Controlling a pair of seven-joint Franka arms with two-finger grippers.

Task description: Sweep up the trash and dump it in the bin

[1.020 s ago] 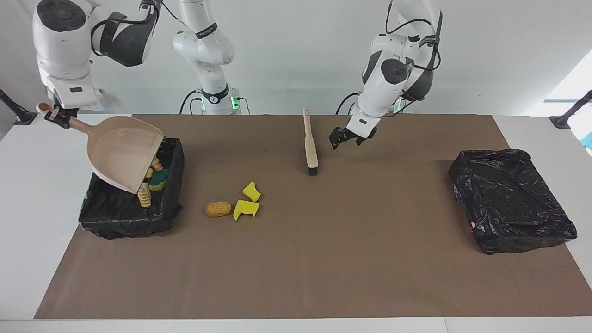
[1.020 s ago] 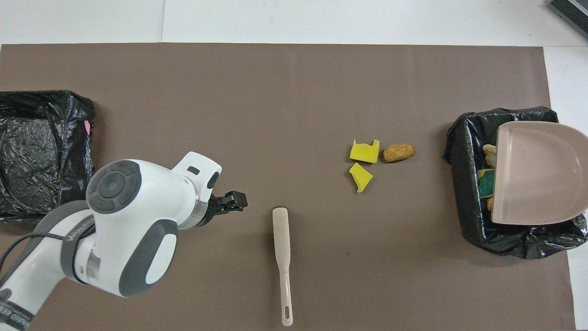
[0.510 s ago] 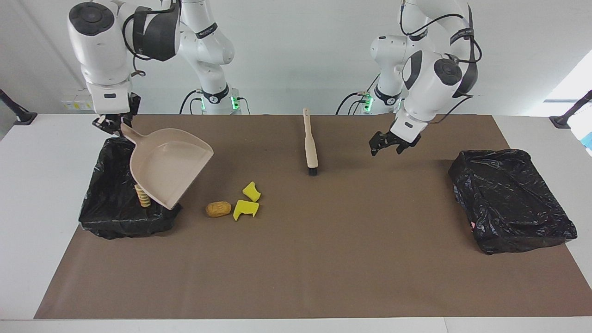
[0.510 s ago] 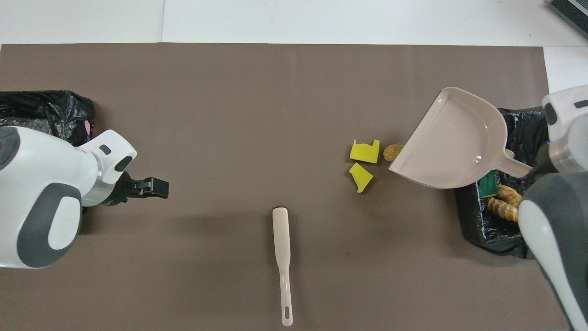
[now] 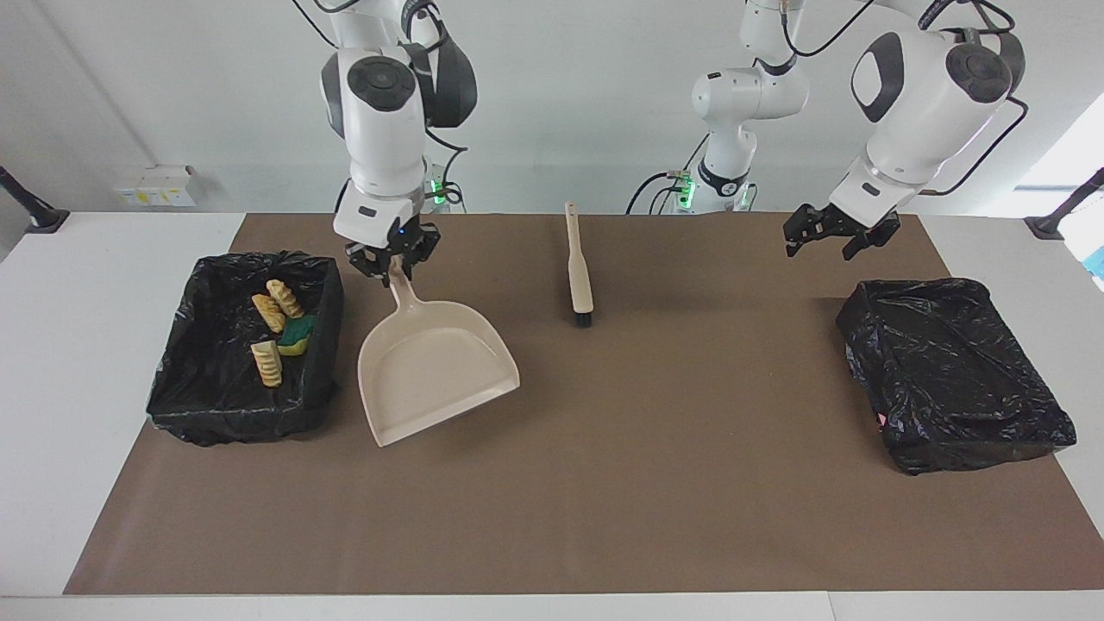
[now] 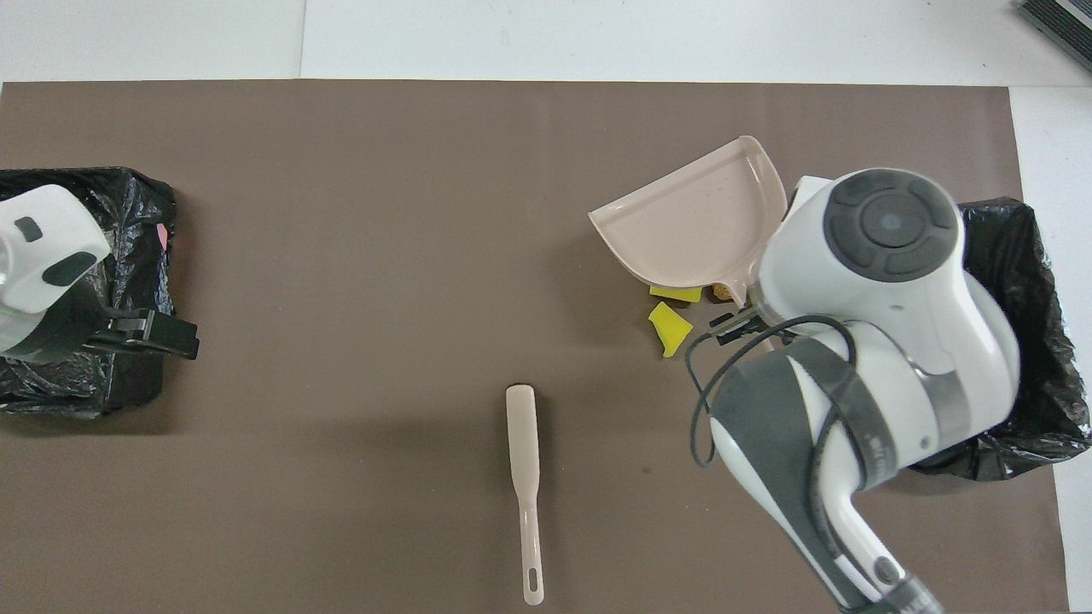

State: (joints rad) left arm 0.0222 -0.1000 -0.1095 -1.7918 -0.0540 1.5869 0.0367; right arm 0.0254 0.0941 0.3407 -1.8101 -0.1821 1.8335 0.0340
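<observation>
The table [image 5: 552, 517] carries a brown mat with a black-lined bin [image 5: 246, 345] at the right arm's end and a second lined bin [image 5: 953, 371] at the left arm's end. The first holds three pastry pieces [image 5: 269, 362] and a green-and-yellow sponge [image 5: 297, 335].

The dustpan [image 5: 431, 366] hangs tilted beside that bin, over the mat's middle strip. The right gripper [image 5: 390, 263] has its fingers pinched on the dustpan's handle. The left gripper [image 5: 830, 233] hovers, fingers spread and empty, over the mat edge by the second bin; that arm is drawing back. The brush [image 5: 578, 272] lies untouched near the robots' edge.

Remaining trash: yellow foam pieces [image 6: 670, 328] and a brown nugget [image 6: 723, 292], under the pan.

Risk: lowering the pan here may land it on the pieces and scatter them.

Hidden: the facing view shows none of the loose trash; overhead, the right arm covers much of the bin.
</observation>
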